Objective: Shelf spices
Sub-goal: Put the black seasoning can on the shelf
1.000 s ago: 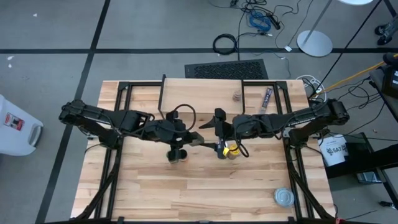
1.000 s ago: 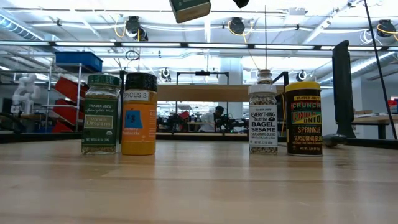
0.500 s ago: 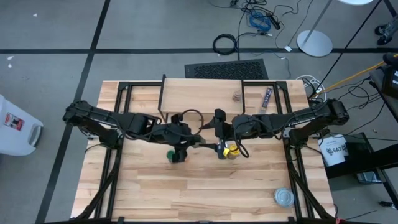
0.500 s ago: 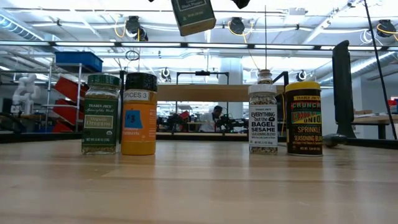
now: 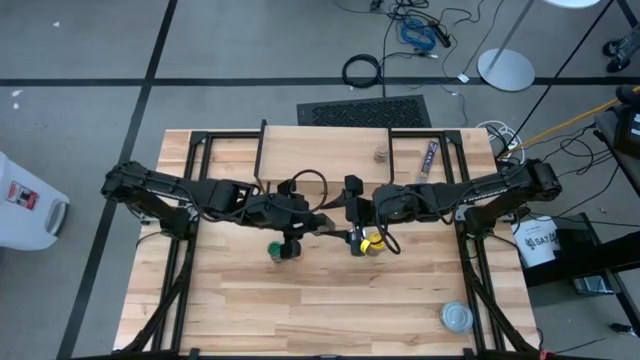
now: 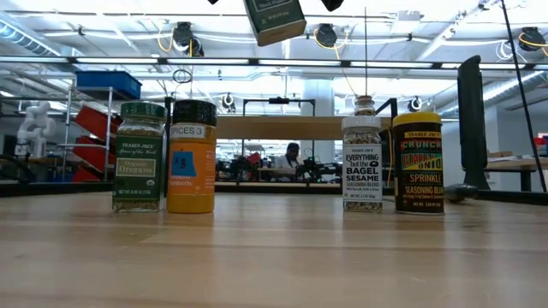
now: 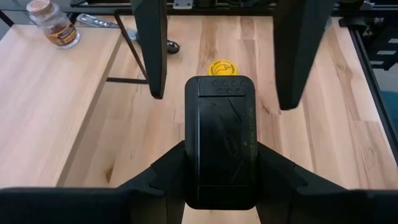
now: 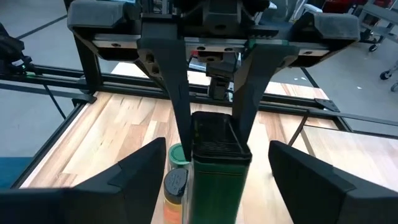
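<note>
- The wooden table (image 5: 330, 310) fills the middle of the overhead frame, with both arms reaching in to meet at its centre.
- The shelf (image 5: 325, 155) stands at the top centre of the table. In the level view its plank shows behind the row of jars.
- The left gripper (image 7: 221, 155) is clamped on the dark square tin (image 6: 274, 19). It holds the tin in the air, tilted, at the top edge of the level view.
- The right gripper (image 8: 217, 148) faces it with fingers spread wide either side of the tin, not touching it.
- Four spices stand on the table in a row across the level view: green-lidded jar (image 6: 139, 156) touching the orange jar (image 6: 191, 156) at left, white-lidded jar (image 6: 361, 154) just beside the yellow-lidded jar (image 6: 418, 162) at right.
- A small clear-brownish jar (image 5: 381, 154) sits on the right end of the shelf in the overhead frame.
</note>
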